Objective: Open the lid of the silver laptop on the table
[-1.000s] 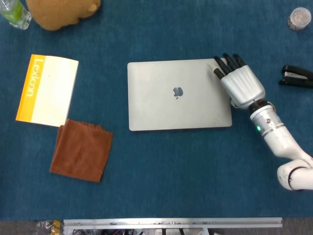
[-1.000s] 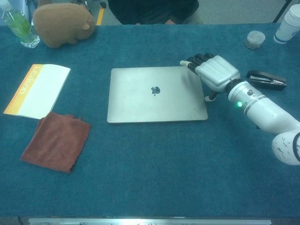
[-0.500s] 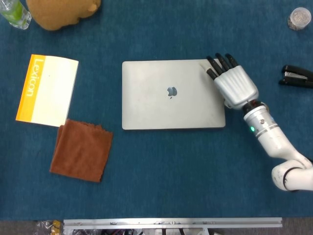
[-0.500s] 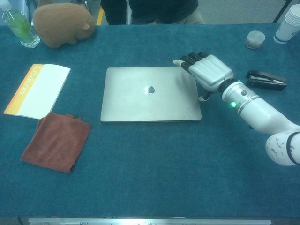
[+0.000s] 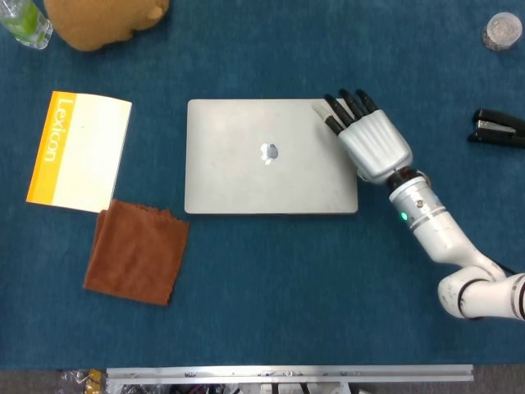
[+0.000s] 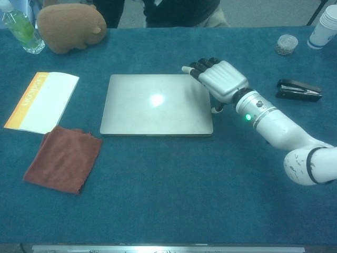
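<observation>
Closed silver laptop (image 5: 271, 156) with a logo lies mid-bench; right hand (image 5: 367, 141) rests its extended fingers (image 5: 340, 107), gripping nothing, on the lid's far right corner; booklet (image 5: 79, 151) reads "Lexicon".

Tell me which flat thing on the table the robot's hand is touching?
The silver laptop. The right hand rests on its far right corner; the yellow booklet and brown cloth lie untouched, away to the left.

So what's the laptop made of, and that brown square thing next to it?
The laptop looks like metal, probably aluminium: its silver lid is smooth and matte, with a bright glare spot in the chest view. The brown square looks like soft cloth, maybe microfibre: it lies limp and flat, with a fuzzy surface and wavy, slightly frayed edges.
</observation>
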Tool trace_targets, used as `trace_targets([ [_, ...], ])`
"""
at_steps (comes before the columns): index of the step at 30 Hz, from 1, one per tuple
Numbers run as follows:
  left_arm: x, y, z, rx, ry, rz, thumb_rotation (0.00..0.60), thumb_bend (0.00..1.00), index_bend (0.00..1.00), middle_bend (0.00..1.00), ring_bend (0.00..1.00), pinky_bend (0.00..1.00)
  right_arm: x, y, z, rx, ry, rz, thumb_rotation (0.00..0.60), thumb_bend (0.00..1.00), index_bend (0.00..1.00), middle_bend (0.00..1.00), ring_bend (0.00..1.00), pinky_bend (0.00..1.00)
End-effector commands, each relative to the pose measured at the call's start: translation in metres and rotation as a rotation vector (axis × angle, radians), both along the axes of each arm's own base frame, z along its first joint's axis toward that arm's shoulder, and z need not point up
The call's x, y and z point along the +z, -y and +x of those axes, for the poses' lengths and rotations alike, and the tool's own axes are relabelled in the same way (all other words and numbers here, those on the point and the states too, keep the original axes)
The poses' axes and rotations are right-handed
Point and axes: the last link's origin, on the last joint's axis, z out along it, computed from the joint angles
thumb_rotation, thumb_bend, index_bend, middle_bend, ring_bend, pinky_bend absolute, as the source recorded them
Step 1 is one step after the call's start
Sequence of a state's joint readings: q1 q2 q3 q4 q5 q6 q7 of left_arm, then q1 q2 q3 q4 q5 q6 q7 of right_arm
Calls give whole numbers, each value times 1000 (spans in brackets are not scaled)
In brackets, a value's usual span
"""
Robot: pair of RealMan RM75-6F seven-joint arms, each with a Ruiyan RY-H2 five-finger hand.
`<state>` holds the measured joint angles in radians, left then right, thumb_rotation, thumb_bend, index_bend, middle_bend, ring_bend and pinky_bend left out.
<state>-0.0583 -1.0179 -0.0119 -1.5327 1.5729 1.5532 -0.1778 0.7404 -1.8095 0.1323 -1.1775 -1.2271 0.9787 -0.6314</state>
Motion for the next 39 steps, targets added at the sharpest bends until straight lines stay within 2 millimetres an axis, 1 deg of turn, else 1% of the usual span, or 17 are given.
trace_targets([
  [1,0,0,-1,2,1,1,600,396,322,298,216,241,-1,0,2,-3,8,3,600,1,0,75,15,122],
  [5,0,0,0,-2,2,0,600,397,323,297,216,241,-3,-1,5,3,9,6,600,0,0,75,15,122],
  [8,1,1,0,-3,2,3,600,397,322,298,216,241,0,-2,5,3,12,4,600,1,0,75,15,122],
  [12,2,-1,1,-7,2,4,600,396,323,298,216,241,11,-5,2,-4,21,8,600,1,0,75,15,122],
  [16,1,-3,5,-20,1,0,600,396,323,298,216,241,27,-11,3,-7,51,17,600,1,0,75,15,122],
  [18,1,-3,8,-29,0,-2,600,397,323,298,216,241,33,-15,7,-12,86,27,600,1,0,75,15,122],
  [20,-1,-5,11,-38,0,-4,600,397,322,298,216,241,34,-21,16,-24,141,52,600,1,0,75,15,122],
  [23,-1,-5,16,-53,-1,-7,600,397,323,297,216,241,29,-30,31,1,168,84,600,1,0,75,15,122],
  [26,0,-4,20,-66,-13,-9,600,397,323,298,216,241,18,-39,50,16,206,131,600,1,0,75,15,122],
  [32,6,-1,23,-72,-21,1,600,397,323,298,216,241,-2,-52,82,42,247,186,600,1,0,75,15,122],
  [39,7,2,23,-74,-18,-1,600,397,323,298,216,241,-26,-64,106,73,237,229,600,1,0,75,15,122],
])
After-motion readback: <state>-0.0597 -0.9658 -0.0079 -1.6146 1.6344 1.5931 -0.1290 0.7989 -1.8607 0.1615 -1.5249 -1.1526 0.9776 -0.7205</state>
